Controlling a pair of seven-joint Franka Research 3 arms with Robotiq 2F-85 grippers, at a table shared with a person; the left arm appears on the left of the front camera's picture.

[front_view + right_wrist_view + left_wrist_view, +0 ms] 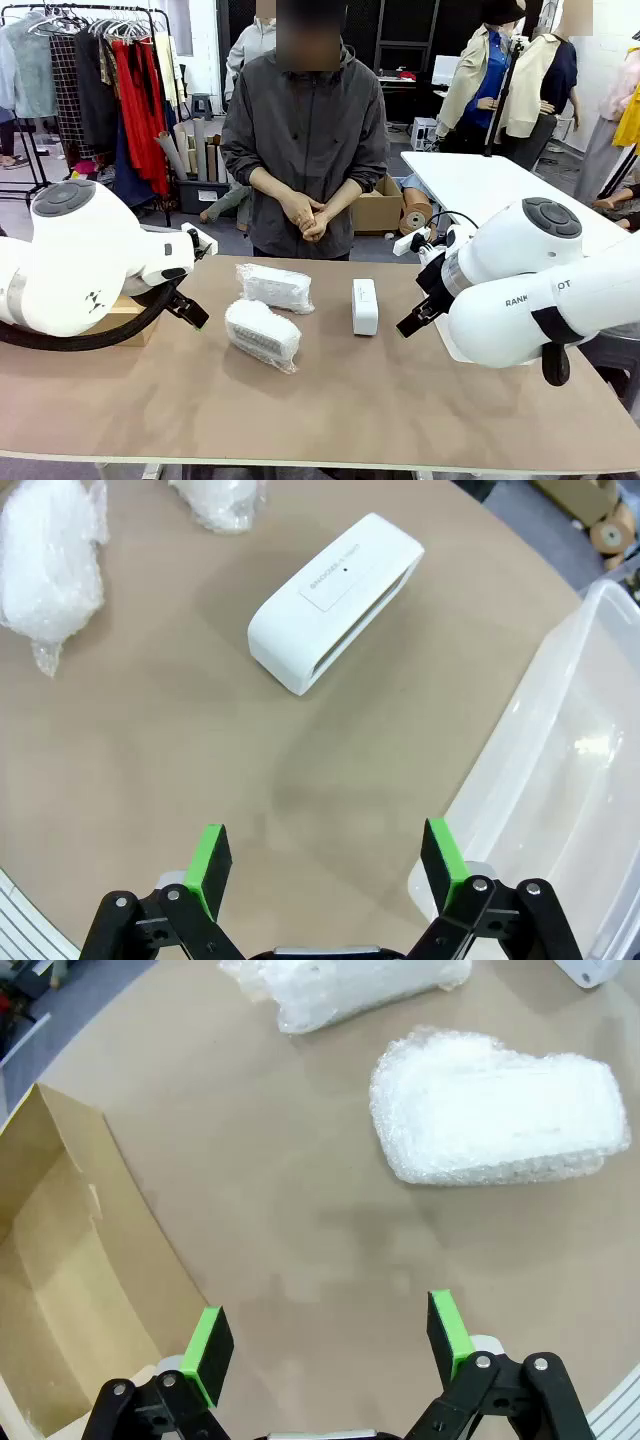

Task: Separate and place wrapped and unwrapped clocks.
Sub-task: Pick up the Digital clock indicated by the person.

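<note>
Two bubble-wrapped clocks lie on the brown table: the far one and the near one, also seen in the left wrist view. The bare white clock stands right of them, lying angled in the right wrist view. My left gripper hangs open over bare table, short of the near wrapped clock. My right gripper is open too, above the table, some way short of the bare clock. Nothing is between either pair of fingers.
An open cardboard box sits at the table's left edge by my left arm. A clear plastic bin stands at the right, beside my right gripper. A person stands at the far side with hands clasped.
</note>
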